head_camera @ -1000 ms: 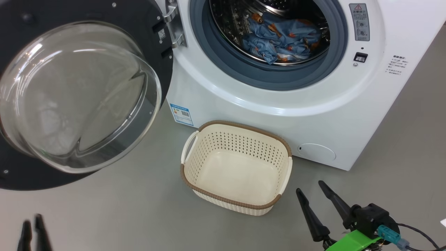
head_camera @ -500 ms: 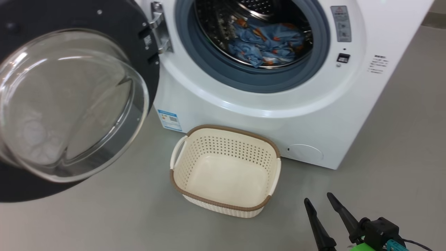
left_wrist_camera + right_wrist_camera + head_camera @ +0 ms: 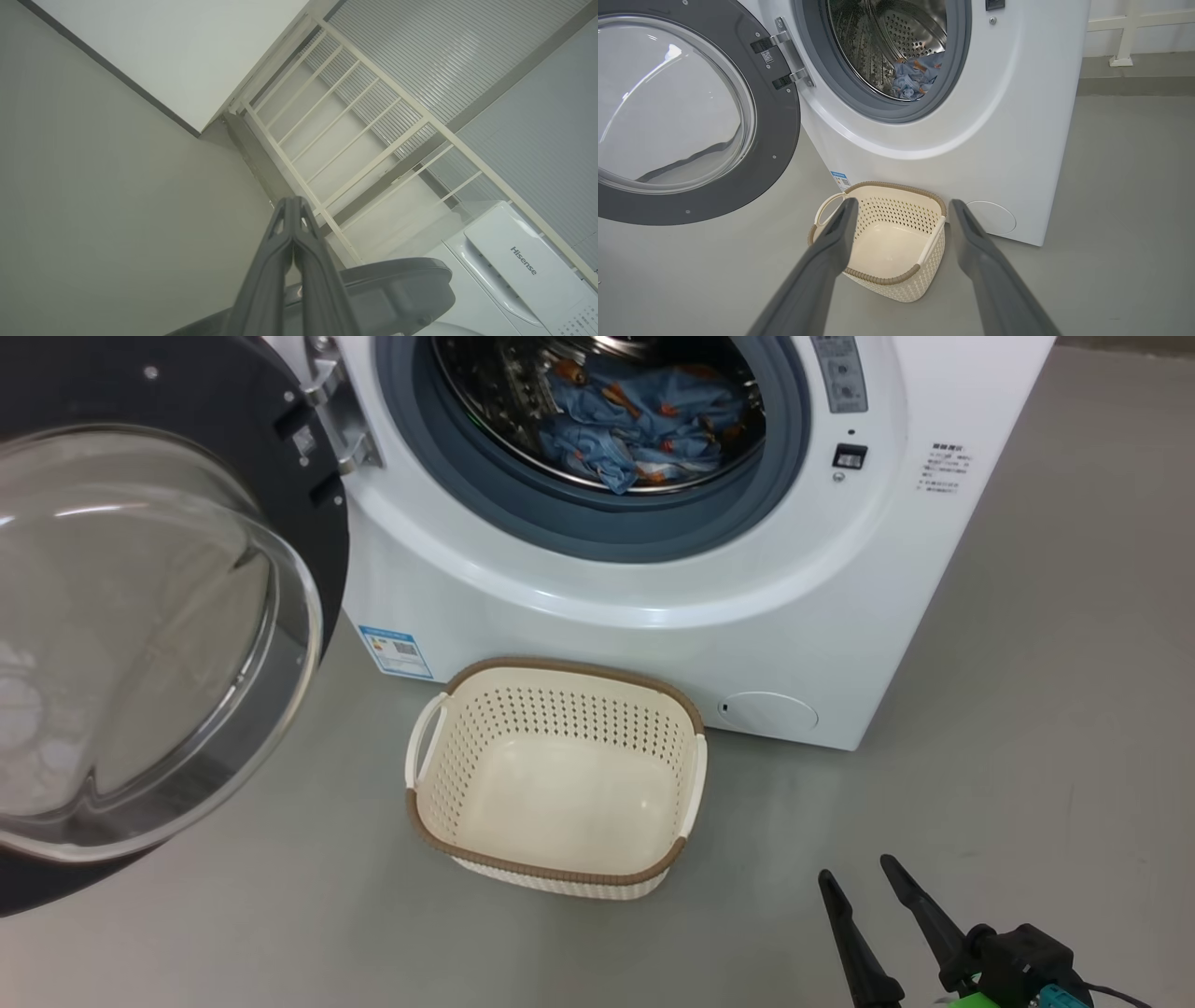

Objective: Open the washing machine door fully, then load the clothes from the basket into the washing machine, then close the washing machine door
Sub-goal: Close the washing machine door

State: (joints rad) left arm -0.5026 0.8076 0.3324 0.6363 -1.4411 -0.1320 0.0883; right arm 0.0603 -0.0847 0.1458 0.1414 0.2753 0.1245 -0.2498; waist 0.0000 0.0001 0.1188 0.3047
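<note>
Smooth grey floor, matt, with soft reflections. Standing flat on it: white washer, boxy, base edge meeting the floor along its front and right side. Just before the washer's front, below the drum opening: basket, upright on the floor, bare cream bottom showing, long side turned a little askew to the washer. Back rim just beside the front panel; touching or not, cannot tell. In the right wrist view, beyond the washer's right side: low grey kerb along the floor's far edge, white post foot set on it.
</note>
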